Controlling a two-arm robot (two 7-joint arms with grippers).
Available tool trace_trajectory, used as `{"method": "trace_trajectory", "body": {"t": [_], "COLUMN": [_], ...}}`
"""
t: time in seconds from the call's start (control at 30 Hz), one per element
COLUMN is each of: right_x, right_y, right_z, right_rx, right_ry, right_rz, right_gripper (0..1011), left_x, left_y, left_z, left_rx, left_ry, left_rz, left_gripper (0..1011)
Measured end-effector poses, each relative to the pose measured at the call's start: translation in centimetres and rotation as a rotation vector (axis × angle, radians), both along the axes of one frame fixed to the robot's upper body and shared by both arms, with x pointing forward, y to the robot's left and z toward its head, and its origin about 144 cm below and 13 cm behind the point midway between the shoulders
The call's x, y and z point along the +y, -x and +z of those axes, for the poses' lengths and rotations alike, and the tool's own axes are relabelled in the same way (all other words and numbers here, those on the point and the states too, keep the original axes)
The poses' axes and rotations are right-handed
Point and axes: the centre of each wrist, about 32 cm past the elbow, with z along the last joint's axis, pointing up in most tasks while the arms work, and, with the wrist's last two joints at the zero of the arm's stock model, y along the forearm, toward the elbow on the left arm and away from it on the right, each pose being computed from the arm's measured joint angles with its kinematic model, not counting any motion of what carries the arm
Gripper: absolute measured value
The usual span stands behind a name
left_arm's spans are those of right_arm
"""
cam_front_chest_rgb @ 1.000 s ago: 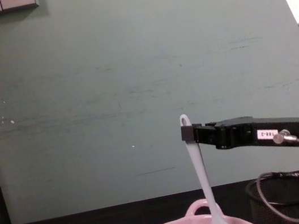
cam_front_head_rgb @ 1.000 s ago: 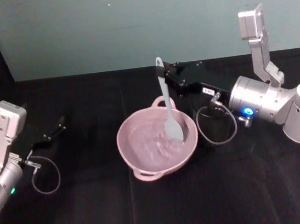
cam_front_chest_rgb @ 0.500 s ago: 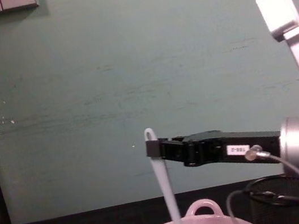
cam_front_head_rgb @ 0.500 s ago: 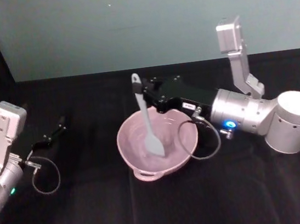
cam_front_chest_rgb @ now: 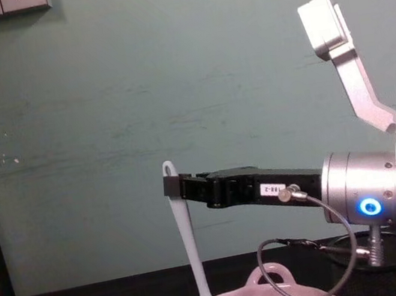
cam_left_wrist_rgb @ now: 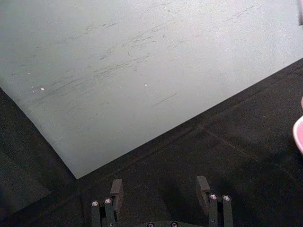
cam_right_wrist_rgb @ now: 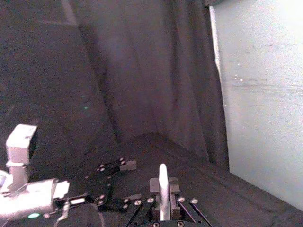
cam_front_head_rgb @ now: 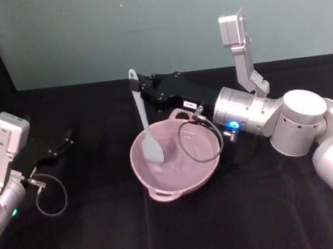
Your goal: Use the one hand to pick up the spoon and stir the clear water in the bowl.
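A glossy, smooth pink bowl (cam_front_head_rgb: 137, 165) sits on matt black cloth (cam_front_head_rgb: 108, 242). Over the bowl, the spoon (cam_front_head_rgb: 153, 152) looks like smooth, faintly translucent white plastic, and the right gripper (cam_front_head_rgb: 139, 86) on it is matt black plastic. Right of the bowl, the wrist (cam_front_head_rgb: 248, 114) is satin silver metal, with a grey rubbery cable (cam_front_chest_rgb: 261, 266). Behind the bowl, the wall (cam_front_head_rgb: 80, 31) is matt, scuffed pale green paint.

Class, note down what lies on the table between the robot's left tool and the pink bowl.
Nothing but bare black cloth lies between the left tool and the bowl; the head view shows that stretch.
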Motion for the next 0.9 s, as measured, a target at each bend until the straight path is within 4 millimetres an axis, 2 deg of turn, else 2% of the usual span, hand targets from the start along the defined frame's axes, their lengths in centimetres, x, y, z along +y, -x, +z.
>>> {"method": "trace_trajectory", "body": {"t": [0.17,0.4,0.73,0.9], "right_x": [-0.4,-2.1,-5.7,-6.3], "right_y": [-1.0,-1.6,-0.1,1.0], "right_z": [-0.2,-0.2,-0.3,-0.4], "right_rx": [-0.001,-0.005,-0.002,0.002], "right_ry": [-0.010,-0.012,-0.008,0.000], "right_rz": [-0.026,-0.081,-0.170,-0.177], "right_gripper": [122,122,122,122], "left_x": [0.0,0.0,0.0,0.0], "left_y": [0.0,0.0,0.0,0.0], "left_z": [0.0,0.0,0.0,0.0], "left_rx": [0.000,0.000,0.000,0.000], "left_ry": [0.000,0.000,0.000,0.000], "left_rz": [0.000,0.000,0.000,0.000], "left_gripper": [1011,1011,1011,1011]}}
